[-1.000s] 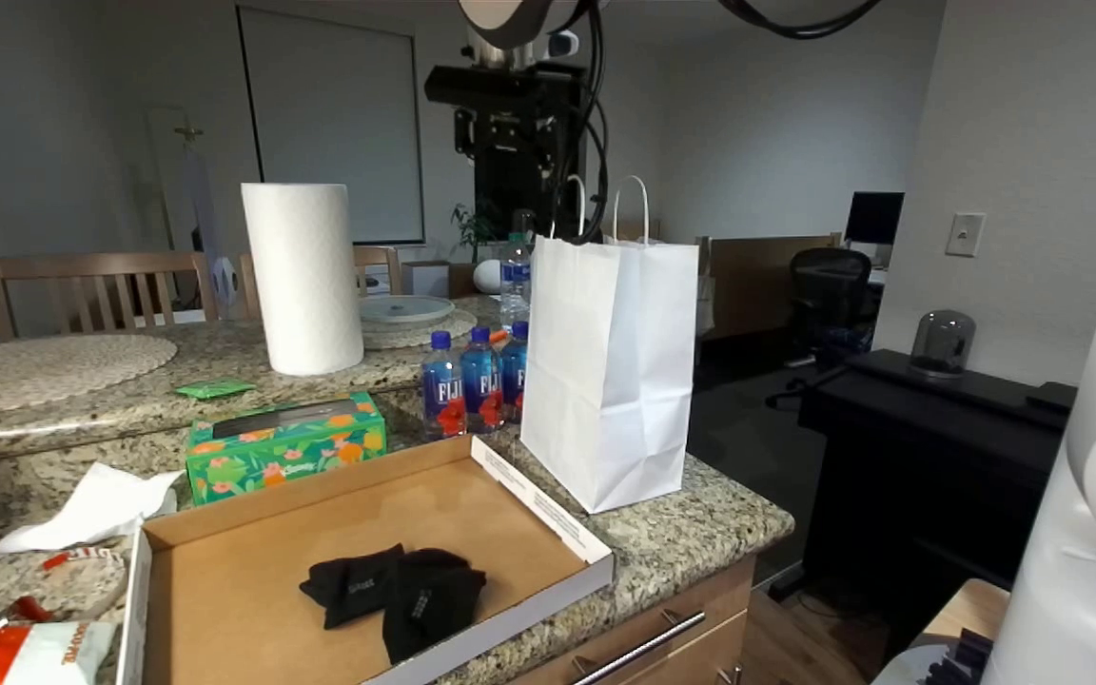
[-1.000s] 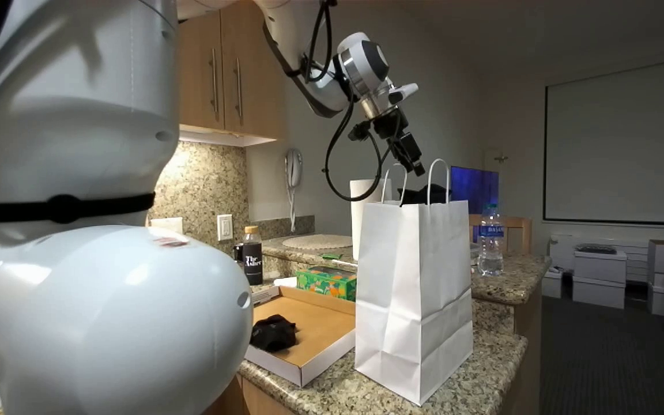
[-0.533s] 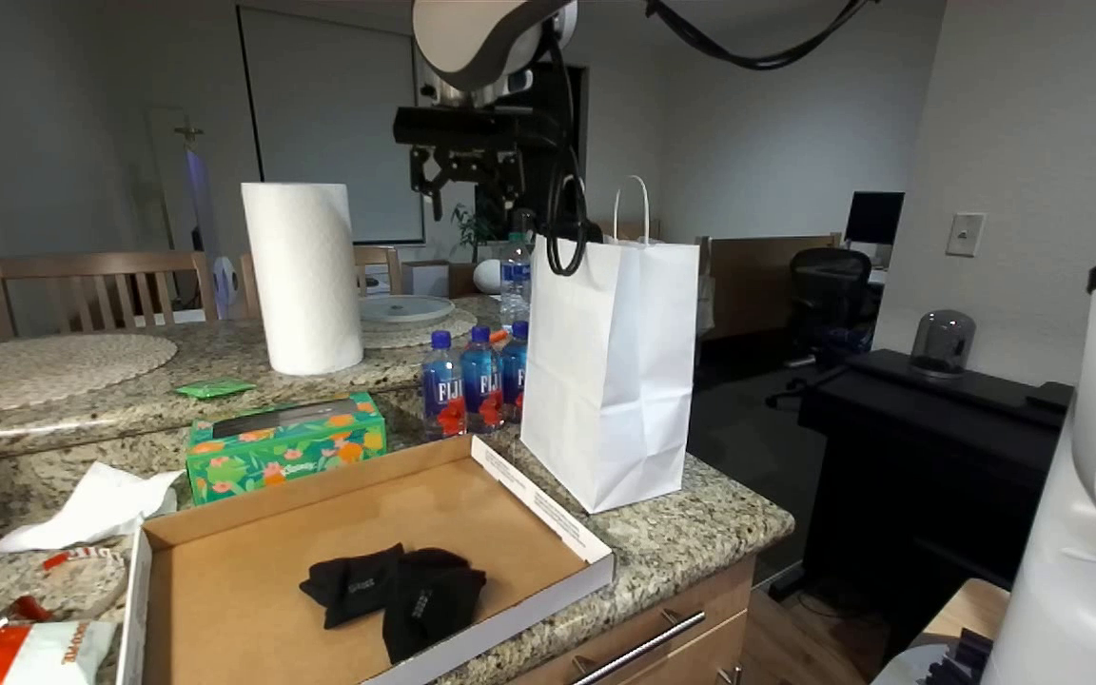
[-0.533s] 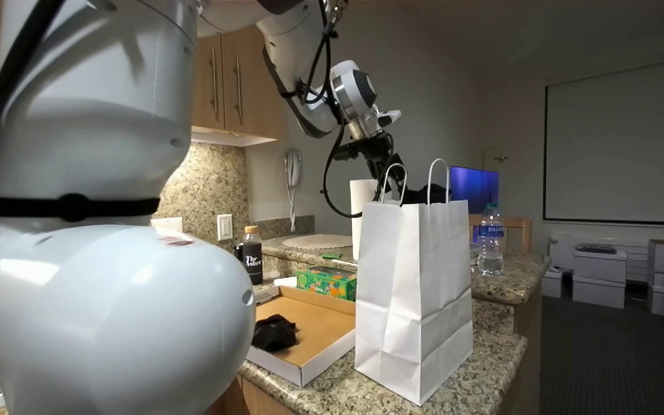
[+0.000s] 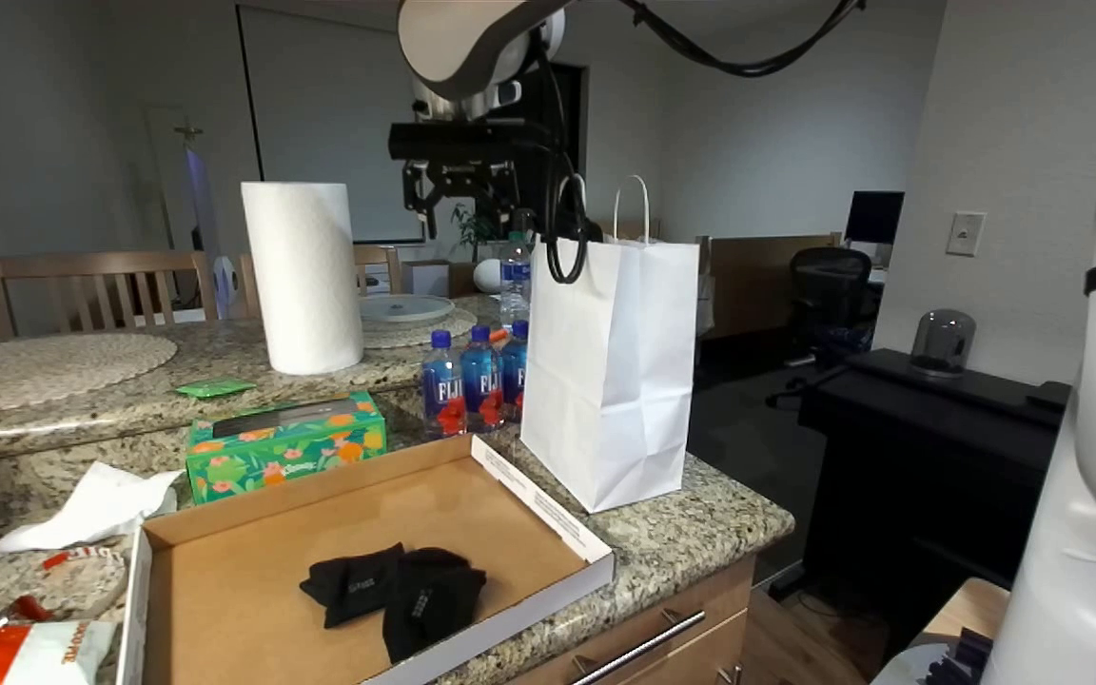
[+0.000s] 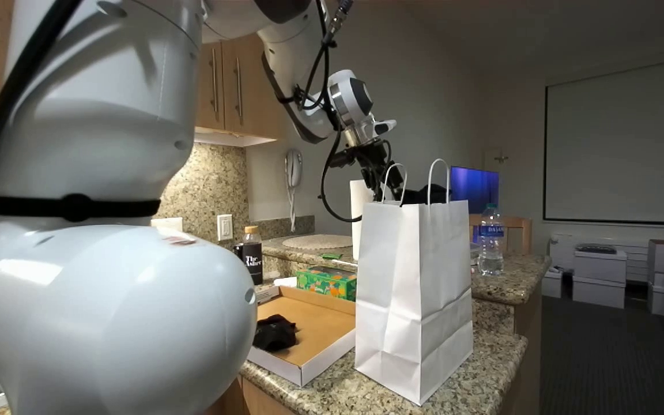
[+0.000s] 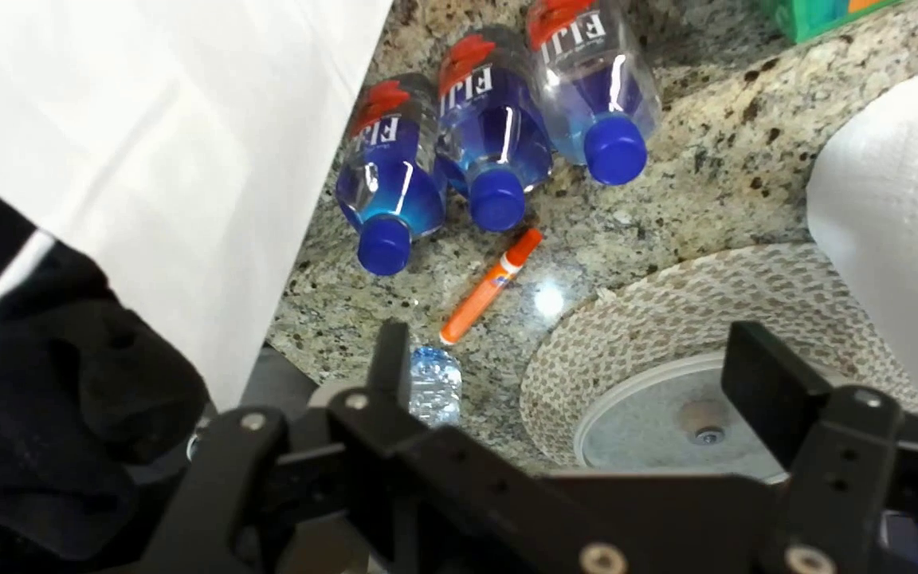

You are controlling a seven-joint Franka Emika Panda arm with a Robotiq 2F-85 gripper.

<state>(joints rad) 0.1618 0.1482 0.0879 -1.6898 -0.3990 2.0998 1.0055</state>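
Editor: How does the black two-finger gripper stand?

Photographer: Jaws spread wide, holding nothing, above a speckled granite counter, beside a tall white paper bag with black fabric at its mouth.

Editor: And the risk?

Photographer: A sideways swing could hook the black cable hanging from the white robot arm on a looped white handle, toppling the bag.
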